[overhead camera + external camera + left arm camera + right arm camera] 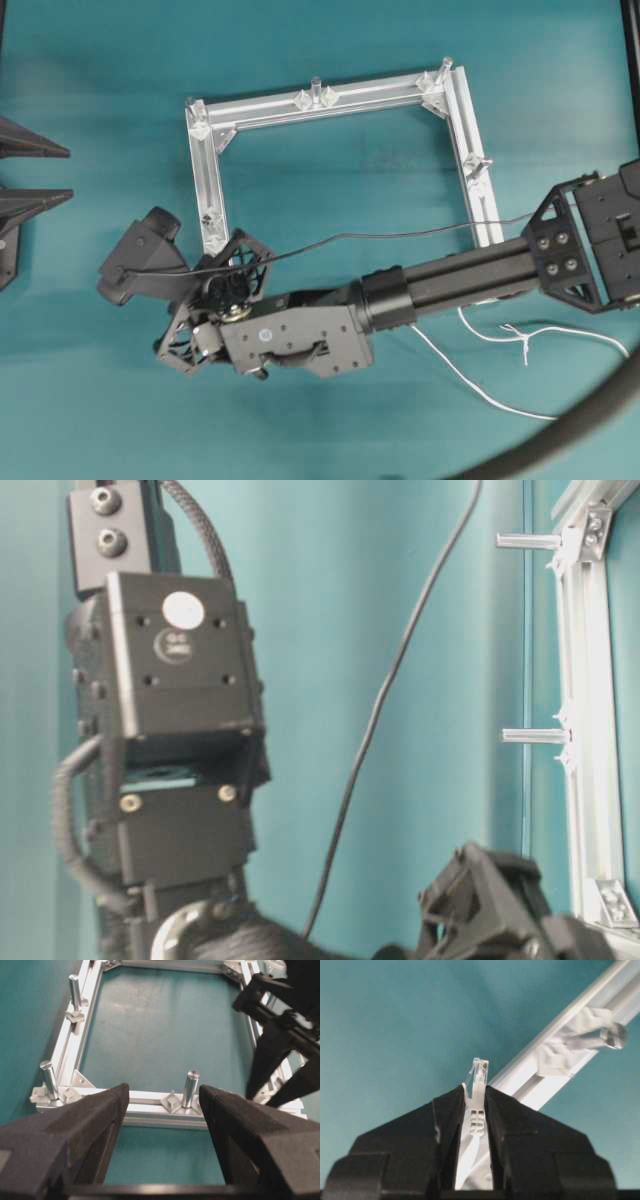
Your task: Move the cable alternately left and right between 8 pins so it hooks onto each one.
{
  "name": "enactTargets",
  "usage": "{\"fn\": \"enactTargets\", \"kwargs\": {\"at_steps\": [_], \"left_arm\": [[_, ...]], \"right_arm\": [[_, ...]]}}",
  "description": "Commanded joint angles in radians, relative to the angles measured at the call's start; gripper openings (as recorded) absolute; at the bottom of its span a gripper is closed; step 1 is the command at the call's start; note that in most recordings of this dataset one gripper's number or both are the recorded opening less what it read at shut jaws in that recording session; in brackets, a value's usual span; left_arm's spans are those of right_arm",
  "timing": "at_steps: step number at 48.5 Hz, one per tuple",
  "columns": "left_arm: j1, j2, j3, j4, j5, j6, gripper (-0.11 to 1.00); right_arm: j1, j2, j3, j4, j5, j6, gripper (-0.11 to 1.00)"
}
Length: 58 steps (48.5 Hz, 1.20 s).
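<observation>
So, at the left edge my left gripper (162,1125) waits with its fingers spread wide, holding nothing, out of the way. Lower left of the frame (205,165), my right gripper (474,1105) pinches the cable (479,1080) by its clear plug (rest trails lower right) to hook a pin (614,1035).

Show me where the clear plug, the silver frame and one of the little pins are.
clear plug (479,1071): right wrist view, its tip poking out above the pincer.
silver frame (208,185): overhead view, bare left rail.
pin (190,1088): left wrist view, middle of its upright shaft.
</observation>
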<state>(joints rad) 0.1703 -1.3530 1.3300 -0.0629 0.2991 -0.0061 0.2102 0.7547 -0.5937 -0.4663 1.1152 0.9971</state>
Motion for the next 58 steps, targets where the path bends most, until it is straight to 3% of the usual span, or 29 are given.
{"fn": "enactTargets", "kwargs": {"at_steps": [1, 17, 28, 34, 42, 58], "left_arm": [[-0.002, 0.008, -0.009, 0.002, -0.005, 0.003, 0.71], [-0.002, 0.008, -0.009, 0.002, -0.005, 0.003, 0.71], [0.0, 0.008, -0.009, 0.002, -0.005, 0.003, 0.71], [0.0, 0.008, -0.009, 0.002, -0.005, 0.003, 0.71], [0.0, 0.008, -0.009, 0.003, -0.005, 0.003, 0.71], [0.0, 0.008, -0.009, 0.002, -0.005, 0.003, 0.71]], "right_arm": [[-0.021, -0.091, 0.031, -0.009, -0.02, 0.003, 0.16], [-0.083, -0.258, 0.308, 0.005, -0.144, 0.037, 0.16], [-0.137, -0.296, 0.383, 0.043, -0.189, -0.005, 0.16], [-0.178, -0.29, 0.383, 0.089, -0.229, -0.089, 0.16], [-0.233, -0.268, 0.362, 0.222, -0.249, -0.267, 0.16], [-0.299, -0.176, 0.189, 0.295, -0.196, -0.511, 0.16]]}}
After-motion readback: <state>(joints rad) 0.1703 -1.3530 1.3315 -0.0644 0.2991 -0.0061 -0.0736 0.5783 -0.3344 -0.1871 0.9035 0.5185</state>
